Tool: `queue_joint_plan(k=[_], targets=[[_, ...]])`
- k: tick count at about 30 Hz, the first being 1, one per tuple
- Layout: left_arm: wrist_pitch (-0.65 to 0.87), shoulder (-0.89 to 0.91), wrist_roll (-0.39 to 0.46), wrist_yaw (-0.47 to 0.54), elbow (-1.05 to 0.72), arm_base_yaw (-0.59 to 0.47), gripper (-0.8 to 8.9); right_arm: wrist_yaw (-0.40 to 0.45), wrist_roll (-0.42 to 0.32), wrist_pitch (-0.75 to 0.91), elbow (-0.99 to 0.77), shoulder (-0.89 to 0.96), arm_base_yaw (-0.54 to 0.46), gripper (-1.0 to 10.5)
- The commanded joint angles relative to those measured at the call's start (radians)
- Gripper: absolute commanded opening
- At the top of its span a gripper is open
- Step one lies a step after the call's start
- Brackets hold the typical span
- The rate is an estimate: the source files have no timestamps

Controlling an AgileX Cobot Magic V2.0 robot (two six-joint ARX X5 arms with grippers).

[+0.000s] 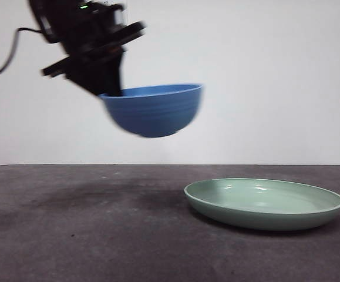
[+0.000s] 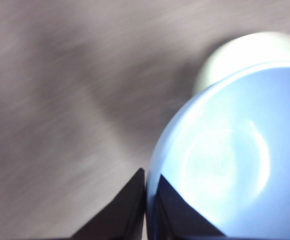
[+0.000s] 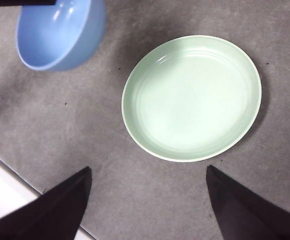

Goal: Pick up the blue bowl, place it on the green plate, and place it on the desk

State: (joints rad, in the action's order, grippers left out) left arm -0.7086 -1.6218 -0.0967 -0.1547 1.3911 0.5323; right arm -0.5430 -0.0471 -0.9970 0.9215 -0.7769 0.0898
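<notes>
The left gripper point(image 1: 108, 88) holds the blue bowl point(image 1: 153, 110) in the air, well above the desk point(image 1: 70, 235), its two jaws clamped on the bowl's rim, one inside and one outside, as the left wrist view shows. In the front view the arm and the bowl are smeared by blur, so the jaw tips are hard to make out where they meet the rim, and the arm's upper part is cut off by the picture's top edge. The bowl hangs mouth up, slightly tilted. The green plate point(image 1: 264, 202) lies flat on the desk with nothing in it; the bowl is not over it but off to one side, apart from it. In the left wrist view only a pale, blurred edge of the plate peeks out past the bowl. The right gripper point(image 3: 147, 187) hovers high above the desk near the plate with its jaws spread wide, holding nothing; only their dark tips show
</notes>
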Motion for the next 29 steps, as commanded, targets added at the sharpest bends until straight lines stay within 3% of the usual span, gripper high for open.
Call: queue_joint_plan(k=[1, 11, 21, 29], targets=[[0.059, -0.023, -0.029, -0.002, 0.026, 0.066, 0.10, 0.001, 0.007, 0.009, 0.016, -0.006, 0.002, 3.7], [0.130, -0.201, -0.056, 0.028, 0.115, 0.183, 0.10, 0.001, 0.014, 0.008, 0.016, -0.006, 0.002, 3.7], [0.120, -0.429, -0.071, 0.028, 0.282, 0.223, 0.10, 0.001, 0.014, 0.009, 0.016, -0.006, 0.002, 3.7], [0.124, -0.505, -0.072, 0.028, 0.304, 0.229, 0.10, 0.001, 0.014, 0.009, 0.016, -0.006, 0.002, 3.7]])
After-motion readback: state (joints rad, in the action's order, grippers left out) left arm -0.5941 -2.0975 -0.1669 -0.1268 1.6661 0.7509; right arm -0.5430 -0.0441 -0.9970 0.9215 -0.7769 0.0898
